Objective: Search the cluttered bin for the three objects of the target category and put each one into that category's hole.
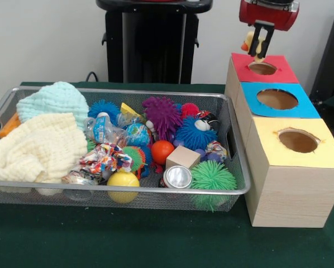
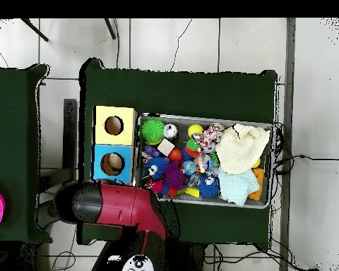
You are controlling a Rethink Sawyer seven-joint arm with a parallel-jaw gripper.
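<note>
My gripper [image 1: 260,54] hangs right over the red hole [image 1: 263,68], the farthest of three holes in the wooden box. Its black fingers [image 1: 267,39] are shut on a small yellow and orange toy [image 1: 249,41] that sticks out beside and below them. The blue hole [image 1: 277,99] and the yellow hole [image 1: 297,140] follow toward the front. The wire bin [image 1: 128,190] to the left holds a purple spiky ball [image 1: 162,114], a blue one [image 1: 195,134], a green one [image 1: 211,177], an orange ball [image 1: 162,151] and a wooden block [image 1: 182,157]. In the overhead view the red arm [image 2: 109,205] hides the gripper and the red hole.
A cream cloth [image 1: 38,148] and a mint cloth [image 1: 52,100] fill the bin's left half. A silver can [image 1: 177,177] and a yellow ball [image 1: 123,181] lie against the front wall. Seen from overhead, the bin [image 2: 200,118] stands beside the box [image 2: 114,145].
</note>
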